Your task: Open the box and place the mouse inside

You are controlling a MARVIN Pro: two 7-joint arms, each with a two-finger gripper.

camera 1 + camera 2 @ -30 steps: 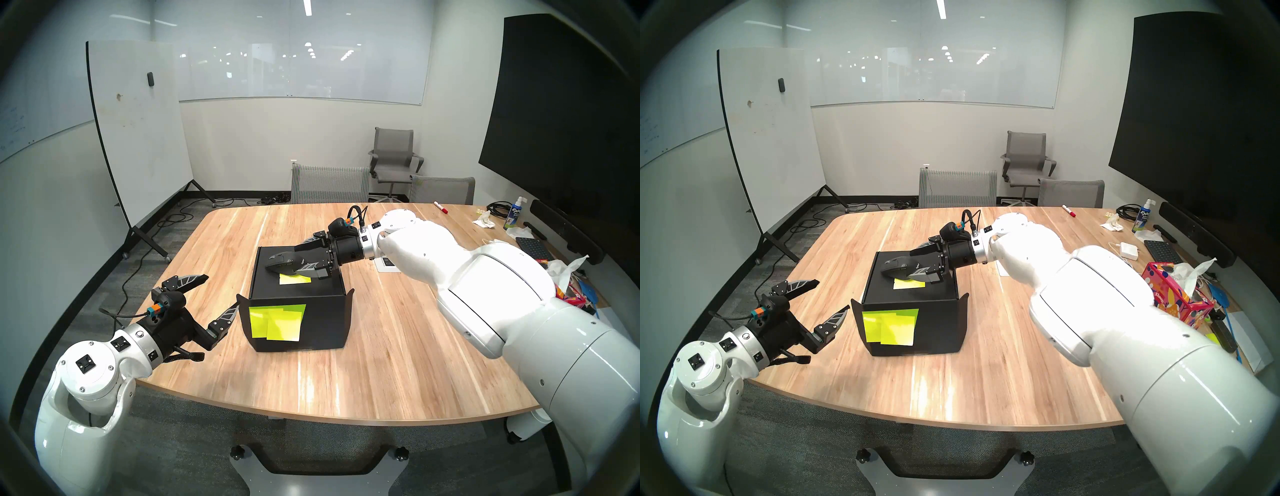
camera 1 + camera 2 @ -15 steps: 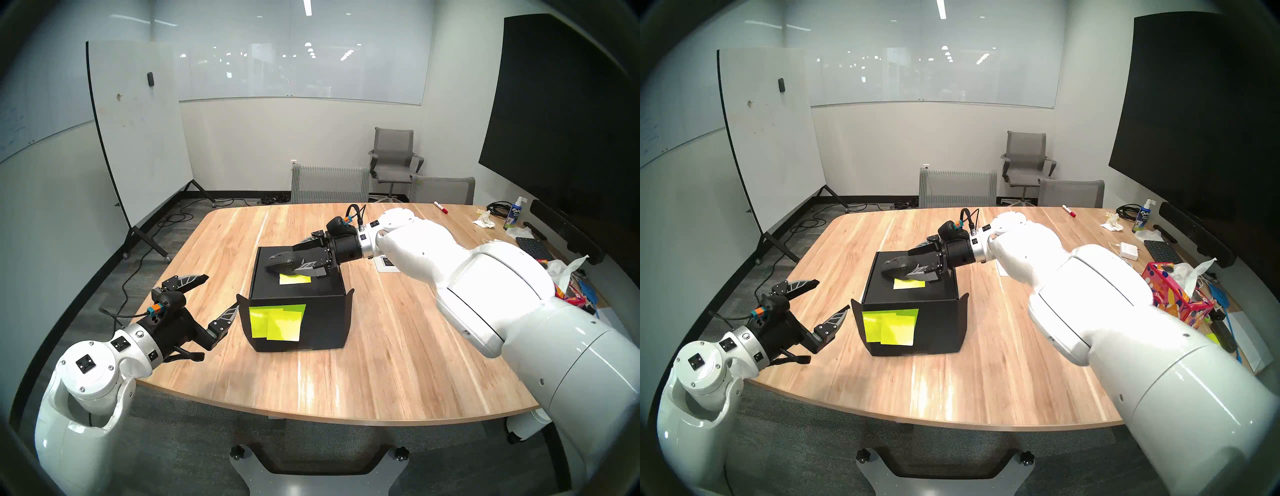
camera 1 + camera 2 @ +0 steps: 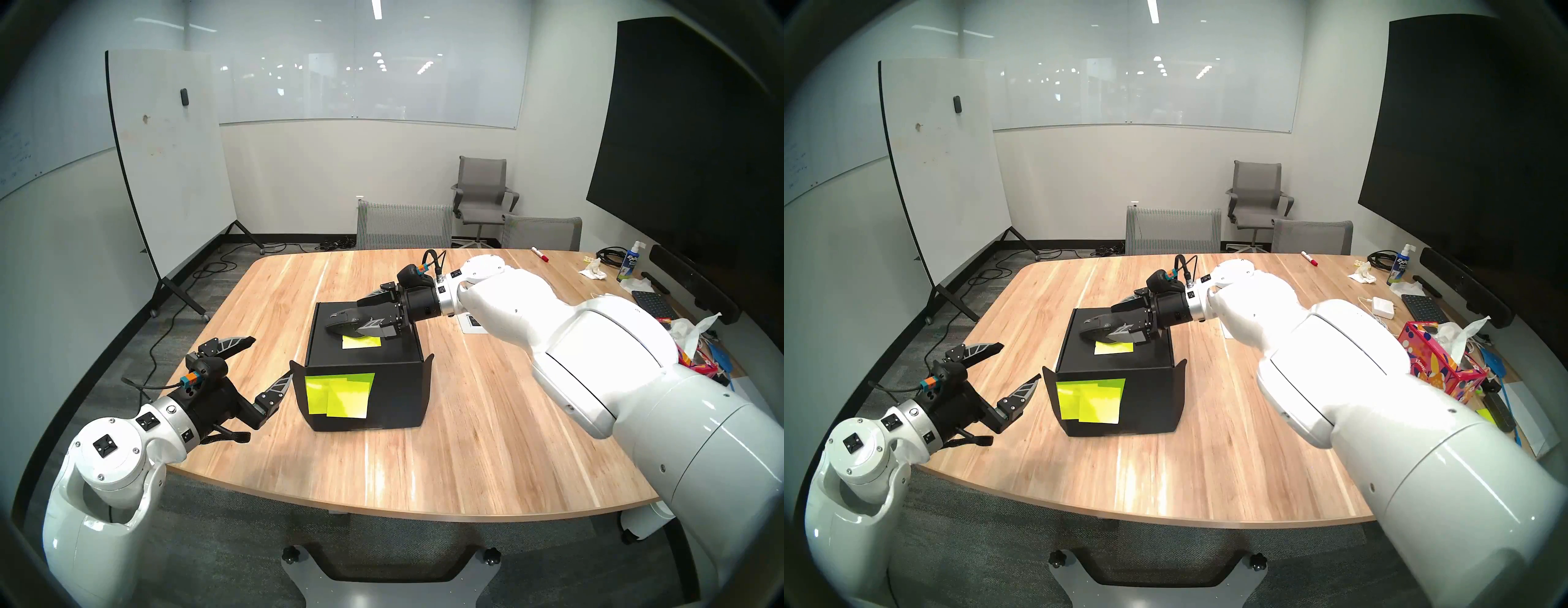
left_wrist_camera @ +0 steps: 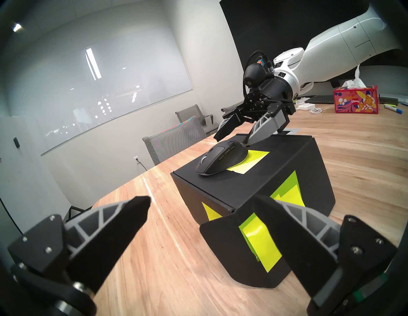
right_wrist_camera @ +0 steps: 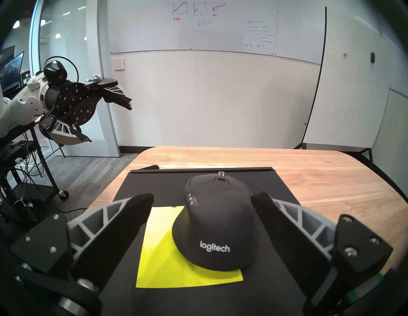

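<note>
Little has moved: right claw (image 5: 203, 209) moved slightly left, jaws spread either side of the mouse (image 5: 217, 222), not visibly clamping it. Mouse sits on the closed box (image 3: 365, 382), on the counter (image 3: 466, 446). Left claw (image 3: 265, 361) open, idle. Recommend closing squarely across mouse flanks before lifting.

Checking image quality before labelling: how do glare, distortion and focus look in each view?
Head views: sharp, fisheye bends the table edge, ceiling lights glare on the glass wall. Left wrist view: tilted, box sharp. Right wrist view: mouse lettering crisp, near fingers soft.
</note>
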